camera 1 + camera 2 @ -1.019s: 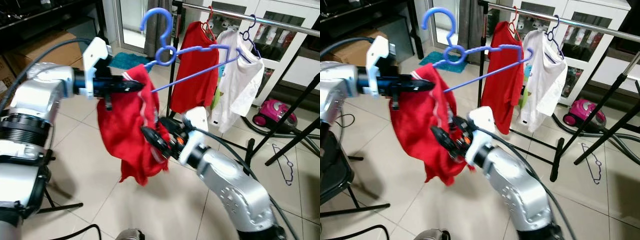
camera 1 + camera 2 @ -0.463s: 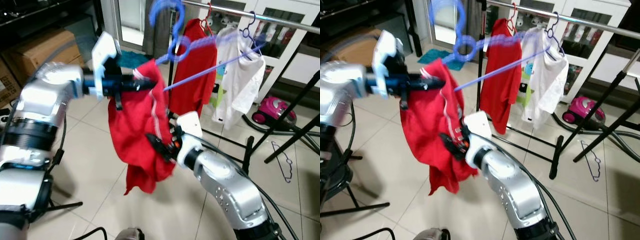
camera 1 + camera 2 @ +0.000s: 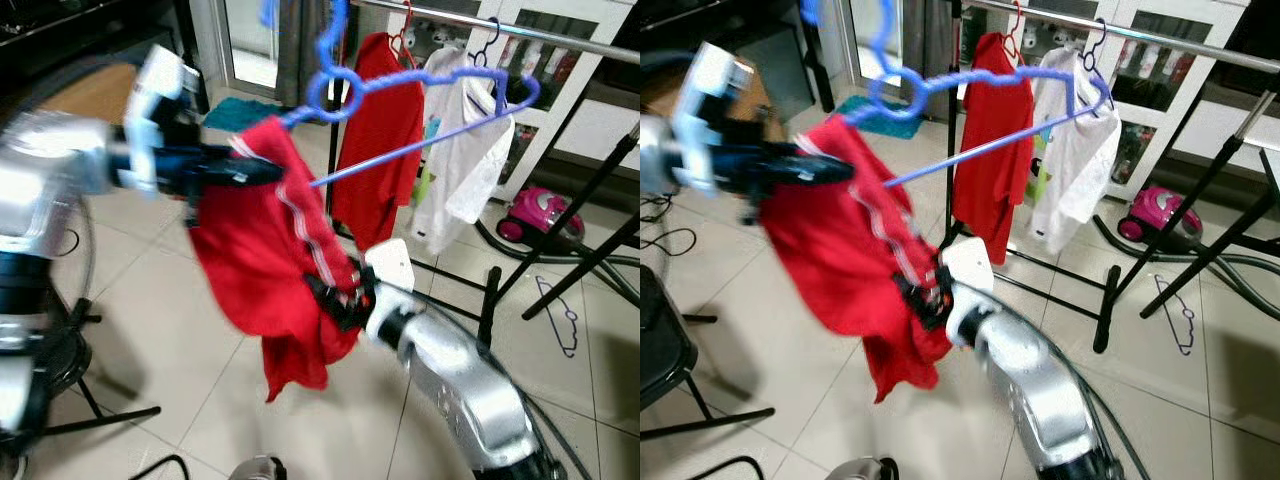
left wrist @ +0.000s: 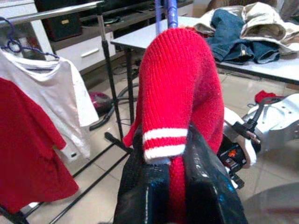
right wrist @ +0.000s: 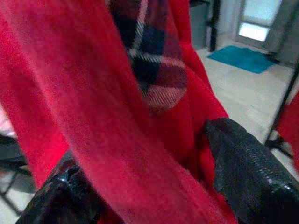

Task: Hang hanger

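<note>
The blue plastic hanger (image 3: 400,110) rides high above the left gripper (image 4: 168,184), its hook up near the top of the head views and its far arm reaching toward the silver metal clothes rail (image 3: 520,30); it is not yet on the rail. A red knitted sweater with white-striped cuff (image 3: 275,240) is draped on it. The left gripper is clamped on the sweater's ribbed, striped edge, cloth bunched between its black fingers (image 4: 140,186). Below and ahead of it, the right gripper (image 5: 149,186) sits in the sweater's lower folds with red fabric between its two fingers (image 5: 247,172), which stand somewhat apart; whether they truly pinch the cloth I cannot tell.

Beyond both grippers, a red T-shirt (image 3: 385,140) and a white T-shirt (image 3: 470,150) already hang on the rail, and a pink vacuum cleaner (image 3: 535,215) sits on the tiled floor (image 3: 150,300) past the rack's black legs.

The risk, as I judge it: the hold is on the hanger only through cloth, so the hanger can swing or tilt, miss the rail, or shed the sweater. Its long arm could also snag the hung shirts.
</note>
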`<state>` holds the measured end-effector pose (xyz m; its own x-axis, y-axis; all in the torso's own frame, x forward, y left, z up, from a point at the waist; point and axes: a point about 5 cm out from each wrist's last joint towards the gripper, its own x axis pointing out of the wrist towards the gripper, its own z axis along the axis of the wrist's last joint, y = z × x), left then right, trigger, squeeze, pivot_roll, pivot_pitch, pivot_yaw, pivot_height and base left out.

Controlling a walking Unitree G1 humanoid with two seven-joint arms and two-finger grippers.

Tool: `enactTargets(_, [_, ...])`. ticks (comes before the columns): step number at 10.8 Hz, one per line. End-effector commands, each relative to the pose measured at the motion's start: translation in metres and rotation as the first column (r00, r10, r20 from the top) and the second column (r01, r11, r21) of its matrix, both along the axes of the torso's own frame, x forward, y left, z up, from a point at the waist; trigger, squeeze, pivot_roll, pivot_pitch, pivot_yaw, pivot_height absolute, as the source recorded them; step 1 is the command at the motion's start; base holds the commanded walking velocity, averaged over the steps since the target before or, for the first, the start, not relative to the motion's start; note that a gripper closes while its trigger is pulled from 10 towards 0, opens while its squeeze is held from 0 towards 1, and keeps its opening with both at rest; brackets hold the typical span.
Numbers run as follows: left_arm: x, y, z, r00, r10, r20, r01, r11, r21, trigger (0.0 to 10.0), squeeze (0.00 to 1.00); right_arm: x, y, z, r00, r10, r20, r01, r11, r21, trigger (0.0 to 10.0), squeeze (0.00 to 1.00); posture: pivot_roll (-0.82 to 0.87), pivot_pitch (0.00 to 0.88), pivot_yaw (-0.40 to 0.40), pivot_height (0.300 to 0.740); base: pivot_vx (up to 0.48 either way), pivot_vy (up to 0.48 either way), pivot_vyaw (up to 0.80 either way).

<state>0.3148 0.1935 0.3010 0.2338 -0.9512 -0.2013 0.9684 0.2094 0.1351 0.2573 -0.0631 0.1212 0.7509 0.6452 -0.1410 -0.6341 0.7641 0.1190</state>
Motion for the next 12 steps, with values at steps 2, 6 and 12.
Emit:
enactTargets(2, [-0.009,0.007,0.018,0.999,-0.033,0.038,0.034,0.999,-0.026,0.0,0.0,-0.01,-0.006,-0.006,0.996,0.089,0.001,-0.089,0.994,0.066,8.4,0.0,0.22,0.067,-0.015,0.74,0.0,0.0,0.0])
enactTargets(6, [-0.01,0.013,0.02,0.999,-0.03,0.025,0.03,0.999,-0.024,0.0,0.0,-0.025,-0.019,-0.016,0.963,0.268,0.019,-0.269,0.959,0.087,0.0,0.0,0.21,0.051,-0.01,0.74,0.0,0.0,0.0])
enactTargets(12, [-0.009,0.018,0.014,0.999,-0.036,0.017,0.036,0.999,-0.023,0.0,0.0,-0.024,-0.042,-0.027,0.938,0.347,0.008,-0.346,0.934,0.085,0.0,0.0,0.18,0.003,-0.03,0.74,0.0,0.0,0.0])
